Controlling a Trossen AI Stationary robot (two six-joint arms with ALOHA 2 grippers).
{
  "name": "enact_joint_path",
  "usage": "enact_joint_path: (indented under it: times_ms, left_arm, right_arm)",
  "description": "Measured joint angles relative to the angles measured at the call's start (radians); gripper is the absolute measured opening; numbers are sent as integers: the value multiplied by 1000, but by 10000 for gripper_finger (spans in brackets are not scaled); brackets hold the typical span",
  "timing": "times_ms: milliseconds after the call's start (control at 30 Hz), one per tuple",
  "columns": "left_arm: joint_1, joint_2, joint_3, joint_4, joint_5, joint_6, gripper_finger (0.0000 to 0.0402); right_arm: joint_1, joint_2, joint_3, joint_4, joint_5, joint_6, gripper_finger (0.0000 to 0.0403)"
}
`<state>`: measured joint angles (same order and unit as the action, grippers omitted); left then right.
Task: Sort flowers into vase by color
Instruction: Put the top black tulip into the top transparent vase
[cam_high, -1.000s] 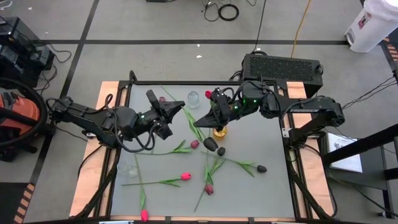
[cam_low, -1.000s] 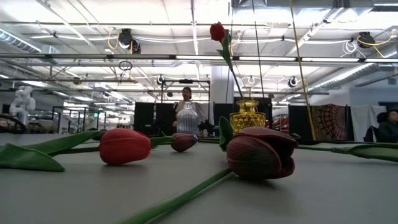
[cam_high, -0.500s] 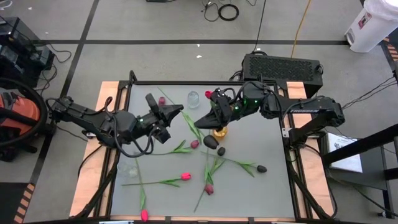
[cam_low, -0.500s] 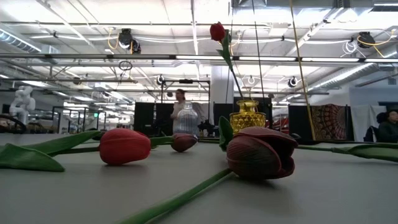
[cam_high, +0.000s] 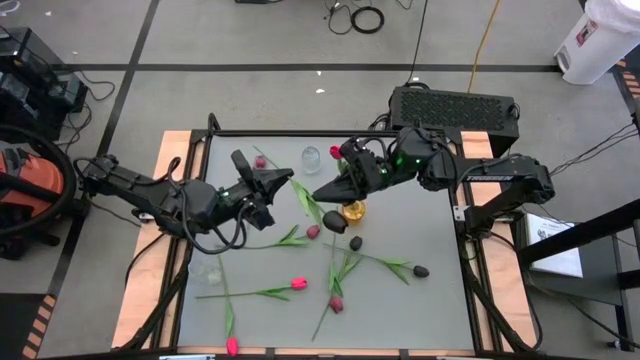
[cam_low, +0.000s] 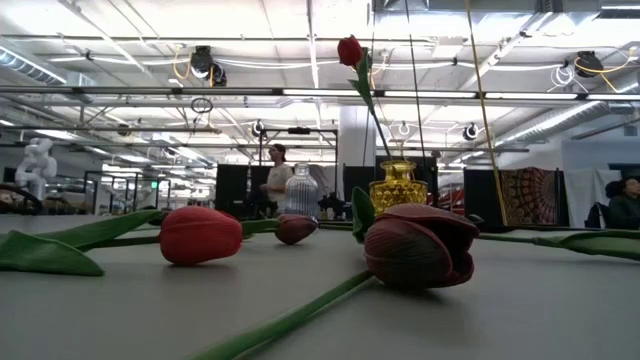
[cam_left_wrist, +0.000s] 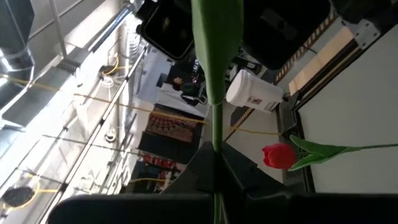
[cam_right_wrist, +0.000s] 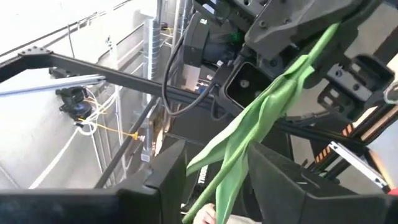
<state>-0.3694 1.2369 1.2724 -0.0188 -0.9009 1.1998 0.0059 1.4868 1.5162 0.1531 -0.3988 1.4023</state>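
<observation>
My left gripper (cam_high: 288, 177) is raised over the table's middle, shut on a flower's thin green stem. The flower's long leaves (cam_high: 308, 202) slant from it toward the yellow vase (cam_high: 352, 211). They pass between the open fingers of my right gripper (cam_high: 319, 194) (cam_right_wrist: 217, 158); I cannot tell whether those fingers touch them. A black head by the yellow vase belongs to this flower. A red tulip (cam_low: 349, 50) stands with its stem in the yellow vase. The clear vase (cam_high: 311, 158) stands behind, with no flower in it. My left gripper pinches the bare stem (cam_left_wrist: 216, 163) between its two fingers, just below the leaf (cam_left_wrist: 216, 56). The fingers come in level from the table's left and lie across the stem. The flower is raised above the table and slants; both its ends show.
Loose tulips lie on the near half of the table: a pink one (cam_high: 299, 284), a maroon one (cam_high: 336, 304), a black one (cam_high: 421, 271), and dark heads (cam_high: 336, 226) beside the yellow vase. A person walks in the room behind.
My right gripper has opened and let go of the flower's leaves, tipping a little, without shifting place. The flower stays up in my left gripper's hold.
</observation>
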Motion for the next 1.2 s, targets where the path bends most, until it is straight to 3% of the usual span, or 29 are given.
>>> enact_joint_path:
  times_ms: [767, 1000, 1200]
  left_arm:
    - [-60, -2, 0, 142, -85, -76, 4]
    - [-61, -2, 0, 277, -88, -97, 4]
    - [-27, -2, 0, 398, -89, -230, 4]
  right_arm:
    - [-69, -26, 0, -1, 7, -179, 162]
    - [-109, -89, 1, -8, 8, -240, 162]
    - [-136, -143, 1, -44, 9, -359, 162]
